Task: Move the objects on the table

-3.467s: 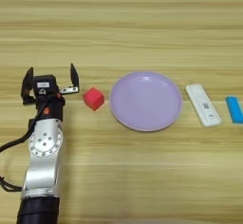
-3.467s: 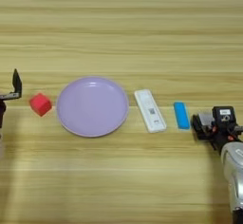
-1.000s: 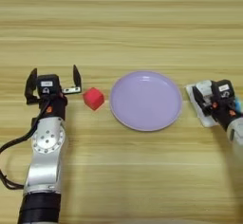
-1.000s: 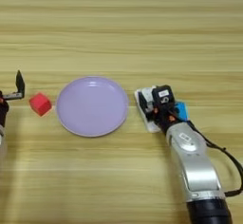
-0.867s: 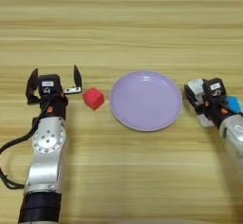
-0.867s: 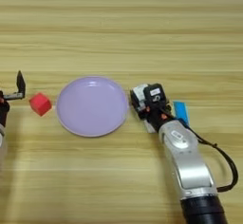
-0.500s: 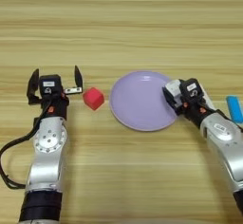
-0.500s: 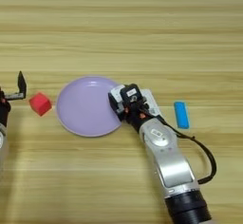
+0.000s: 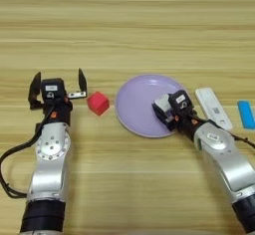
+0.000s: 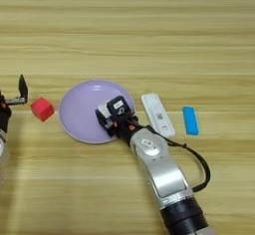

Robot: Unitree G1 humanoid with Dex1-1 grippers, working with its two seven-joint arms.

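Reaching in from the lower right, the right tool [image 9: 168, 110] sits over the right part of the round lilac plate [image 9: 134, 104], its black fingers low above the plate's surface. Something pale shows at the tip, but whether the fingers are apart or clamped on anything cannot be told from either view. The silver forearm runs back from it toward the bottom right corner, a black cable looping beside it.

Just right of that tool, off the plate's rim, the flat white oblong device [image 9: 213, 108] lies on the tabletop [image 9: 127, 30], tilted a little, its grey label facing up. It is clear of the tool and near the plate without touching it. Further right, near the edge of the left eye view, lies a small blue bar [image 9: 245, 114], apart from the white device.

Over on the other side, the left tool [image 9: 58, 84] is parked left of the plate, and its two black fingers stand wide apart, pointing up the picture. The small red cube [image 9: 98, 102] sits on the bare wood just beside the right-hand finger of that tool, between it and the plate's left rim. It looks free of both, resting on its own. The left arm's silver housing trails down to the bottom edge with a black cable curling off to its left.
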